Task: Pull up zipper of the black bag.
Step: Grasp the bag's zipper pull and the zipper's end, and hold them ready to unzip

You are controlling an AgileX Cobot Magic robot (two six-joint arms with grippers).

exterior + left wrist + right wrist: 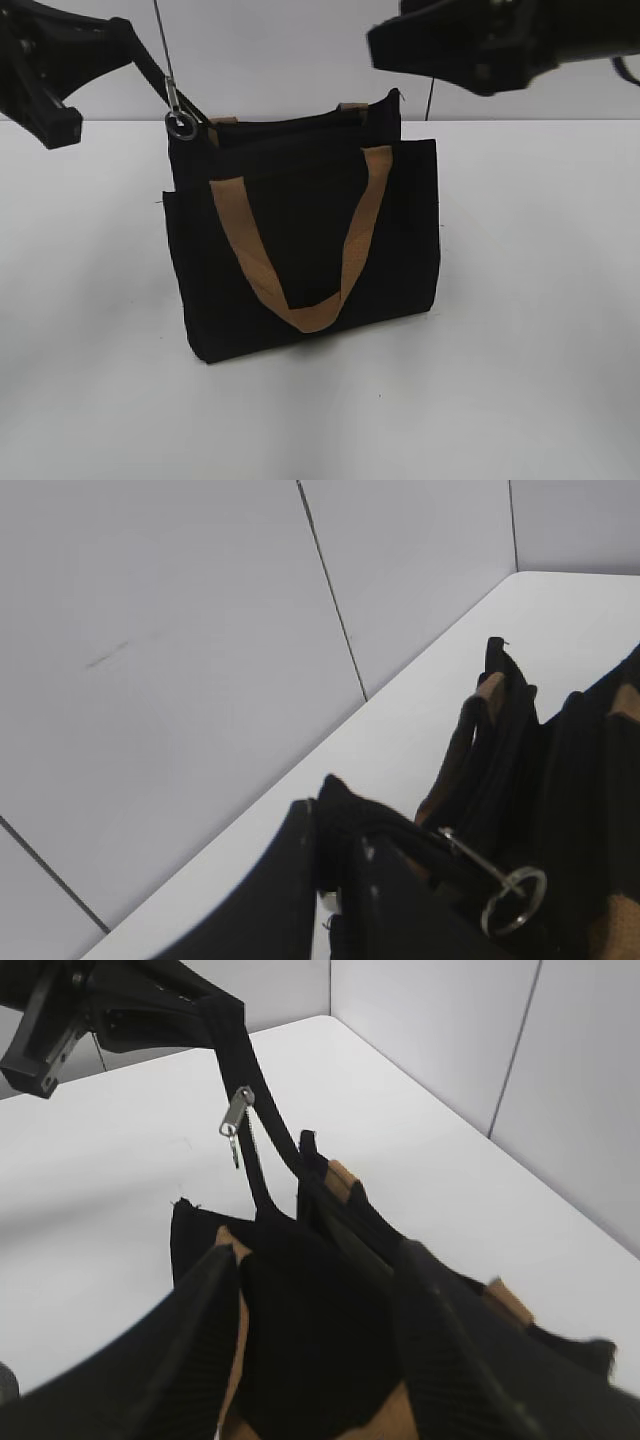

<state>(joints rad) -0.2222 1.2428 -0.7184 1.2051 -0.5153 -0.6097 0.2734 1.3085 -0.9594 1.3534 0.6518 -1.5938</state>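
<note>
black bag (300,250) – upright (tan handles) | zipper (178,108) – silver pull, top-left corner

Matt black cloth bag (300,250), shiny metal zipper pull (181,122), smooth white table (530,330)

No legible text, label, brand or number on any surface in view.
</note>
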